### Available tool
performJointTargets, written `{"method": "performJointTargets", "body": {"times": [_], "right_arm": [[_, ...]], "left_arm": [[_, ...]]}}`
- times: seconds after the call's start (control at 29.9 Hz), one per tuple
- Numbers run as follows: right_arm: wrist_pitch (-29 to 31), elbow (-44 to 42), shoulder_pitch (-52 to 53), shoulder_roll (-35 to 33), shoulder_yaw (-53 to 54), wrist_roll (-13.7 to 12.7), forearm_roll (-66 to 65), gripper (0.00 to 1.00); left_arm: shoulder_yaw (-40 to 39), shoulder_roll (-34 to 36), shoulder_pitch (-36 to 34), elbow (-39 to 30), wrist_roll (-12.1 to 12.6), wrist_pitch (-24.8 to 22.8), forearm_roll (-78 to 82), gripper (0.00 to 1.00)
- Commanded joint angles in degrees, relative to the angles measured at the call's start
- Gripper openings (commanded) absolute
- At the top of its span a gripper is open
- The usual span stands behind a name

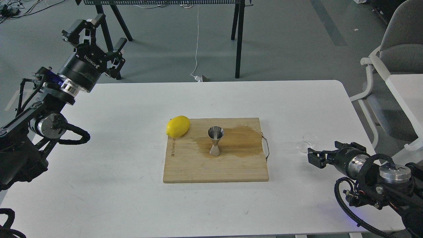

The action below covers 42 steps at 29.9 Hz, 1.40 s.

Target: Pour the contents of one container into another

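The small clear glass cup (307,142) stands on the white table (132,198), to the right of the cutting board. My right gripper (323,150) lies low over the table just right of the cup and slightly nearer to me, open, with nothing between its fingers. The steel hourglass jigger (215,141) stands upright in the middle of the wooden cutting board (214,168). My left gripper (96,34) is raised beyond the table's far left corner, open and empty.
A yellow lemon (177,126) rests against the board's far left corner. A dark wet stain (243,140) spreads over the board's right half around the jigger. A metal handle (266,147) sticks out of the board's right edge. A grey chair (395,49) stands at the right.
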Motion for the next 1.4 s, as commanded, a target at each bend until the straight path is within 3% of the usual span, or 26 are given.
{"method": "performJointTargets", "body": {"times": [0.0,1.37], "right_arm": [[-0.2,-1.5,0.6,1.3,-0.1,-0.2,-0.9,0.98],[-1.5,-14.2,6.8,12.5,-0.1,-1.2,-6.8,0.98]], "left_arm": [[-0.1,0.1,0.2,0.0,0.0,0.0,0.0,0.8],[-0.2,1.1,2.0,0.1,0.0,0.0,-0.1,0.8]]}}
